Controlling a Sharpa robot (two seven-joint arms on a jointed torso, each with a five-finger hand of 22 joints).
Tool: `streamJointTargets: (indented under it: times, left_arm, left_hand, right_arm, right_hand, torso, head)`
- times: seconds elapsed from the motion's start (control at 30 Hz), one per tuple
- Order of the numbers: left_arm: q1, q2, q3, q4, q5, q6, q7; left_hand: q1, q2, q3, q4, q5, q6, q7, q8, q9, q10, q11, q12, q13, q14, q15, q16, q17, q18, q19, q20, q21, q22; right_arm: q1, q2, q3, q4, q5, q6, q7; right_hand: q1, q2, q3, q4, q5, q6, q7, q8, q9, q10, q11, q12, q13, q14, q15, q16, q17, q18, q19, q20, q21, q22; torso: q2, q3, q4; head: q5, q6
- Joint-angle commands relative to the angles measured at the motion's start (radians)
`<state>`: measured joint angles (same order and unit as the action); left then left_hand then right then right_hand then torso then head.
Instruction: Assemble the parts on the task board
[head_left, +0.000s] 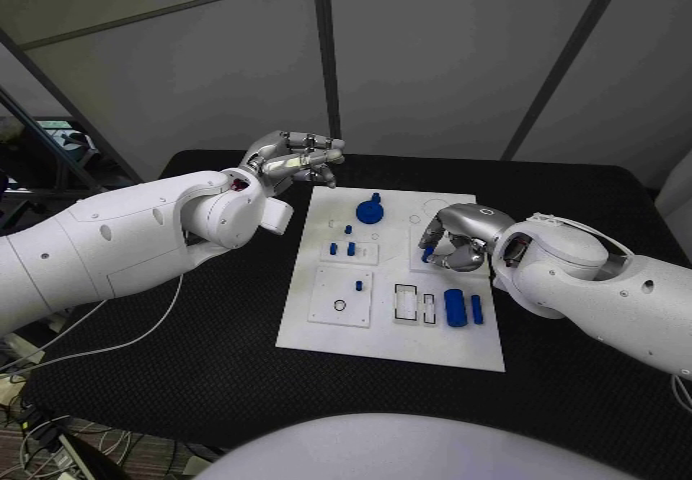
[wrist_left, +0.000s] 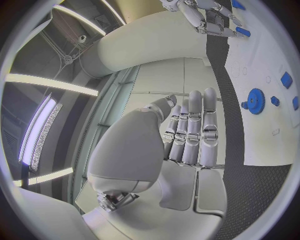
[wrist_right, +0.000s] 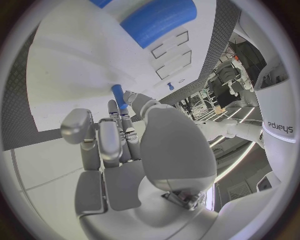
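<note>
Right hand: over the task board near its right edge, pinching a small blue peg.
Left hand: holds nothing, fingers loosely curled, beyond the board's far-left corner.
Blue gear: on the board's far part.

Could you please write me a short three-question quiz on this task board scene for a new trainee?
1. True or false: the right hand holds a small blue peg.
2. Which hand is raised beyond the task board's far left corner, holding nothing? A) left B) right
3. Name the round blue part lying near the board's far edge.

Key
1. True; the peg is pinched in its fingers.
2. A; the left hand.
3. The blue gear.
</note>
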<state>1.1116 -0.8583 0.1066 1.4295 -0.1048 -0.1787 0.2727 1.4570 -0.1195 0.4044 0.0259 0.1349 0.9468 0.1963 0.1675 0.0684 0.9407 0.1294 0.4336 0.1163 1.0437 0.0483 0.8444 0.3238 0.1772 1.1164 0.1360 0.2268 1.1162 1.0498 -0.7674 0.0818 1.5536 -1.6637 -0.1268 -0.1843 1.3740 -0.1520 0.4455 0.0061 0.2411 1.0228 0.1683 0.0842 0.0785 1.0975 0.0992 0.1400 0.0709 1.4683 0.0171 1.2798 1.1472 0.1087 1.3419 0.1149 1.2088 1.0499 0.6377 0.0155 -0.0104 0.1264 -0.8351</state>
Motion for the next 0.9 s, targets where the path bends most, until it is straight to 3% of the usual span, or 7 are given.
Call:
streamJointTargets:
  times: [0.03, 0.3, 0.47, 0.53, 0.63, 0.9]
  left_arm:
    - [0.002, 0.001, 0.001, 0.000, 0.003, 0.013, 0.002]
    - [0.002, 0.001, 0.001, -0.002, 0.003, 0.013, 0.001]
    - [0.002, 0.002, 0.001, -0.003, 0.003, 0.015, 0.000]
    - [0.002, 0.002, 0.001, -0.003, 0.003, 0.015, 0.000]
    - [0.002, 0.002, 0.001, -0.003, 0.003, 0.016, -0.001]
    - [0.002, 0.004, 0.001, -0.007, 0.003, 0.021, -0.002]
  left_hand:
    - [-0.002, 0.004, -0.001, -0.006, 0.003, -0.001, 0.002, 0.003, -0.002, -0.005, 0.001, 0.007, -0.001, -0.004, 0.000, -0.004, -0.001, 0.001, -0.002, -0.002, 0.005, 0.001]
    - [-0.003, 0.006, -0.001, -0.006, 0.003, -0.001, 0.002, 0.003, -0.002, -0.005, 0.001, 0.007, -0.001, -0.005, 0.000, -0.004, -0.002, 0.001, -0.003, -0.002, 0.005, 0.001]
    - [-0.003, 0.006, -0.001, -0.006, 0.003, -0.001, 0.002, 0.003, -0.002, -0.005, 0.001, 0.007, -0.001, -0.005, 0.000, -0.004, -0.002, 0.001, -0.003, -0.002, 0.005, 0.001]
    - [-0.003, 0.006, -0.001, -0.006, 0.003, -0.001, 0.002, 0.003, -0.002, -0.005, 0.001, 0.007, -0.001, -0.005, 0.000, -0.004, -0.002, 0.001, -0.003, -0.002, 0.005, 0.001]
    - [-0.003, 0.006, -0.001, -0.006, 0.003, -0.001, 0.002, 0.003, -0.002, -0.005, 0.001, 0.007, -0.001, -0.005, 0.000, -0.004, -0.002, 0.001, -0.003, -0.002, 0.005, 0.001]
    - [-0.005, 0.009, 0.000, -0.005, 0.003, 0.001, 0.002, 0.005, -0.001, -0.005, 0.001, 0.008, -0.002, -0.006, 0.000, -0.004, -0.004, 0.001, -0.005, -0.001, 0.005, 0.001]
  right_arm:
    - [0.002, 0.001, 0.001, 0.000, -0.015, 0.014, -0.008]
    - [0.002, 0.002, 0.001, 0.000, -0.017, 0.004, -0.003]
    - [0.002, 0.003, 0.001, 0.000, -0.017, -0.021, -0.004]
    - [0.002, 0.003, 0.001, 0.001, -0.021, -0.042, -0.010]
    - [0.001, 0.003, 0.001, 0.002, -0.030, -0.073, -0.020]
    - [0.001, -0.011, 0.001, 0.025, -0.049, -0.124, -0.031]
  right_hand:
    - [0.002, 0.009, 0.001, 0.000, 0.000, 0.010, 0.000, 0.005, 0.001, 0.011, 0.000, 0.008, 0.002, 0.027, -0.008, 0.001, -0.001, -0.002, 0.007, -0.002, 0.008, 0.004]
    - [0.010, 0.024, 0.002, 0.004, -0.003, 0.054, -0.015, 0.026, 0.010, 0.059, -0.016, 0.028, 0.008, 0.031, -0.019, 0.011, 0.006, -0.008, 0.024, -0.010, 0.030, 0.033]
    - [0.005, 0.041, -0.015, 0.017, -0.080, 0.092, -0.040, 0.045, 0.019, 0.100, -0.036, 0.038, 0.016, 0.035, -0.035, 0.020, 0.012, -0.012, 0.035, -0.023, 0.044, 0.053]
    - [0.013, 0.053, -0.014, 0.016, -0.089, 0.105, -0.044, 0.051, 0.023, 0.113, -0.041, 0.040, 0.018, 0.036, -0.039, 0.023, 0.015, -0.013, 0.038, -0.027, 0.048, 0.060]
    - [0.025, 0.065, -0.014, 0.012, -0.092, 0.117, -0.047, 0.058, 0.027, 0.125, -0.046, 0.039, 0.021, 0.037, -0.044, 0.027, 0.019, -0.015, 0.042, -0.032, 0.054, 0.068]
    - [0.035, 0.068, -0.015, 0.006, -0.086, 0.121, -0.046, 0.060, 0.030, 0.132, -0.047, 0.035, 0.023, 0.037, -0.045, 0.027, 0.016, -0.017, 0.047, -0.035, 0.062, 0.078]
  torso:
    - [0.000, 0.0001, -0.0005]
    - [0.000, 0.0000, -0.0003]
    - [0.000, 0.0001, -0.0006]
    - [0.000, -0.0001, -0.0003]
    - [0.000, -0.0003, -0.0002]
    - [-0.001, 0.0012, -0.0039]
  head:
    - [0.000, 0.000]
    - [-0.001, 0.000]
    - [-0.002, -0.001]
    - [-0.002, -0.002]
    - [-0.003, -0.002]
    - [0.001, -0.001]
